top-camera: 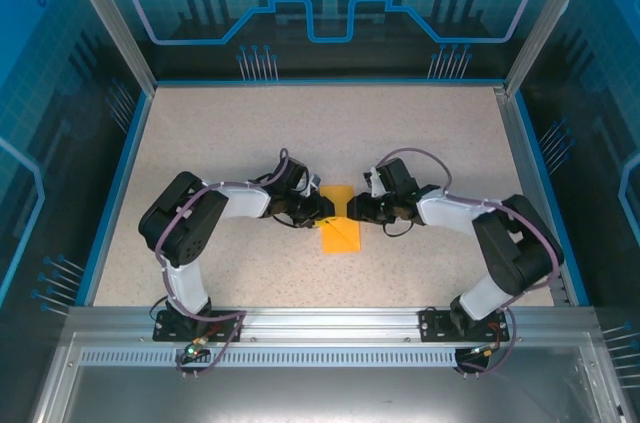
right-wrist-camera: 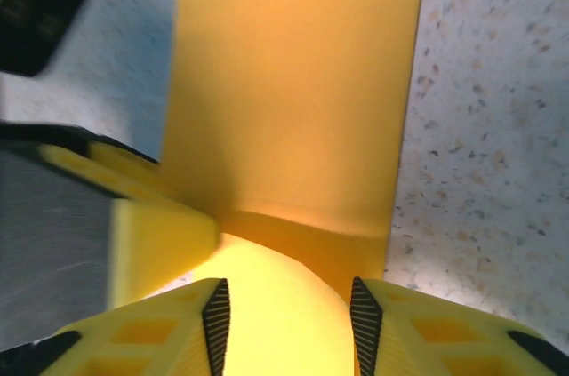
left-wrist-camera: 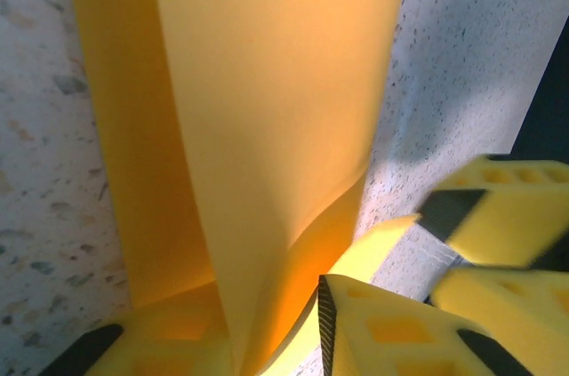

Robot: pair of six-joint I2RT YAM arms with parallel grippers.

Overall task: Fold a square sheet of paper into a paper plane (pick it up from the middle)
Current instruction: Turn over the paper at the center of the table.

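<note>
The square sheet of paper (top-camera: 341, 233) is plain orange-yellow, unmarked and no longer flat. In the left wrist view (left-wrist-camera: 267, 109) it rises as a long folded band, with a darker orange inner layer showing along the crease. In the right wrist view (right-wrist-camera: 293, 109) it stands as a broad panel with a straight right edge and a bright curl at its foot. It sits at the middle of the table, between the two grippers, its near part lying on the surface in the top view. The left gripper (top-camera: 320, 207) has its fingers (left-wrist-camera: 382, 332) drawn narrow, with the fold passing down between them, not yet gripped. The right gripper (top-camera: 356, 208) has its fingers (right-wrist-camera: 444, 332) a little apart, and the paper curl fills the gap; whether they press it I cannot tell. The table (top-camera: 220, 143) is a pale speckled board edged with a blue strip (top-camera: 115, 183). Blue panels printed with a grid and circuit lines (top-camera: 330, 3) wall it in, and a slotted aluminium rail (top-camera: 330, 328) carries the arm bases.
</note>
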